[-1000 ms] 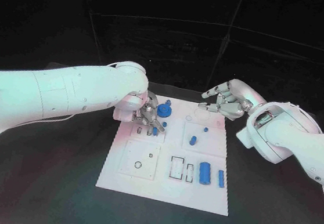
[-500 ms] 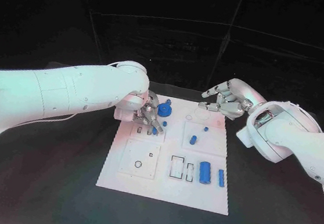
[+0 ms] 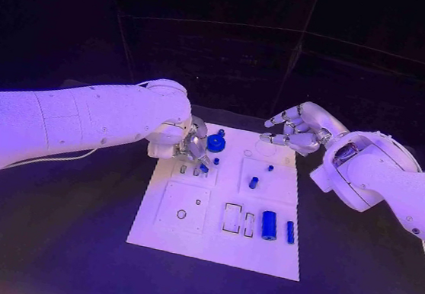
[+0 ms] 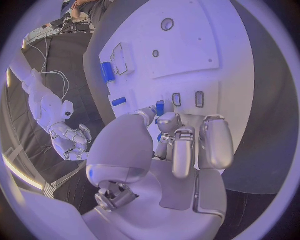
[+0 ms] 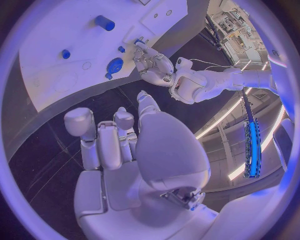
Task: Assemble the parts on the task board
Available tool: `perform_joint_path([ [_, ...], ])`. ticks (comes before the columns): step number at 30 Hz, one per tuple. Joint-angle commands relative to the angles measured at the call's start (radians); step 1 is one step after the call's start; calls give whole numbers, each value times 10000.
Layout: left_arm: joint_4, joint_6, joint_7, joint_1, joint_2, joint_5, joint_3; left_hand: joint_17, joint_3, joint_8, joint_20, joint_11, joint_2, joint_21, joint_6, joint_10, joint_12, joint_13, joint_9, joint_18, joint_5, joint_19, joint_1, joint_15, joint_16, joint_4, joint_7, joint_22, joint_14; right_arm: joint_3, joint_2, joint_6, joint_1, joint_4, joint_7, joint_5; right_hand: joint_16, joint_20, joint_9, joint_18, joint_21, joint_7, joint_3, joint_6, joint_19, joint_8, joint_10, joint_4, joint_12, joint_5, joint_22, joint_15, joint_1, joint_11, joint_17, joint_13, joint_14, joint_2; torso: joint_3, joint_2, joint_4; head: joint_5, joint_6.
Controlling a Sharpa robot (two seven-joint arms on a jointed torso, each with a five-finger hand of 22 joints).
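Note:
The white task board [image 3: 215,244] lies in the middle of the table. My left hand [image 3: 190,148] is bent down over its far left part, beside a blue gear [image 3: 217,144]. Its thumb and a fingertip pinch a small blue peg [image 4: 160,107] above the board's surface, next to two small slots [image 4: 199,98]. More small blue pegs [image 3: 254,182] stand near the board's middle. A blue cylinder [image 3: 269,225] and a slim blue piece [image 3: 290,232] lie at the near right. My right hand [image 3: 294,135] hovers past the far right corner, fingers loosely bent, holding nothing.
Rectangular cut-outs [image 3: 232,218] and a square panel with a small ring [image 3: 181,213] mark the board's near half. Black table [image 3: 64,229] surrounds the board on all sides. Both white arms [image 3: 395,187] reach in from the sides.
The left hand has stayed over the far left slots with barely any shift. The right hand has stayed past the board's far corner.

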Motion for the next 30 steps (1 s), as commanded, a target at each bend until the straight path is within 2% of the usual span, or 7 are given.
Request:
perform_joint_path([
  [1,192,-626,346,11,-135,216,2,2634,1966,93,23,-14,-114,61,40,108,70,45,71,-85,221,62,-265,17,32,-1703,-1,43,1053,6,12,97,21,1,11,1,-39,-2,-1,178,-56,17,-37,59,-26,45,-36,3,1,55,-9,-84,65,-36,-9,1,355,70,5,0,6,33,-16],
  [5,536,-1217,508,0,-439,292,-5,2634,2404,190,2,-44,-305,103,94,218,134,129,175,-99,603,102,-577,-9,32,-1866,-31,128,1053,6,17,110,21,-14,11,1,-40,-3,-2,178,-60,17,-42,59,-25,45,-42,9,-7,79,-13,-85,67,-35,-9,-11,356,73,7,-4,6,82,-14],
  [11,968,-2018,717,-54,-848,303,-58,2634,2663,252,-22,-73,-429,183,148,326,202,218,245,-124,983,169,-790,-34,32,-1996,-57,263,1053,5,14,116,20,-33,17,1,-42,-4,-2,179,-64,17,-48,57,-24,45,-39,15,-1,103,-17,-86,69,-36,-8,-10,357,75,14,-13,28,105,-23],
  [16,1253,-2384,799,-114,-1138,132,-237,2634,2707,263,-27,-79,-447,199,160,345,212,232,257,-129,1042,182,-826,-39,32,-2023,-63,290,1053,4,17,126,20,-57,34,3,-43,-5,-3,181,-73,17,-53,56,-28,45,-51,21,-16,129,-30,-86,71,-36,-7,-29,359,76,16,-21,50,111,-45],
  [18,1322,-2445,810,-165,-1217,40,-315,2634,2717,265,-28,-80,-453,202,163,352,217,239,260,-130,1055,184,-835,-40,32,-2030,-65,295,1053,4,20,130,19,-69,41,4,-43,-5,-3,181,-73,17,-53,56,-28,45,-51,21,-16,129,-30,-86,71,-36,-7,-29,359,76,9,-14,37,131,-38],
  [23,1310,-2526,843,-318,-1261,-184,-387,2634,2723,266,-29,-81,-455,194,164,349,209,230,262,-127,1061,179,-840,-41,32,-2035,-66,284,1053,3,16,143,18,-77,56,5,-46,-5,-3,181,-75,17,-59,56,-26,45,-49,24,-11,149,-32,-86,74,-36,-9,-27,359,74,-3,-11,50,117,-35],
  [30,1222,-2571,943,-464,-1228,-661,-414,2634,2731,267,-30,-82,-459,179,167,367,232,259,264,-122,1069,169,-845,-42,32,-2042,-67,259,1053,3,18,202,18,-100,94,5,-52,-8,-4,184,-98,17,-81,56,-29,47,-61,66,-19,259,-60,-87,67,-37,-6,-52,364,94,13,-2,11,154,-22],
])
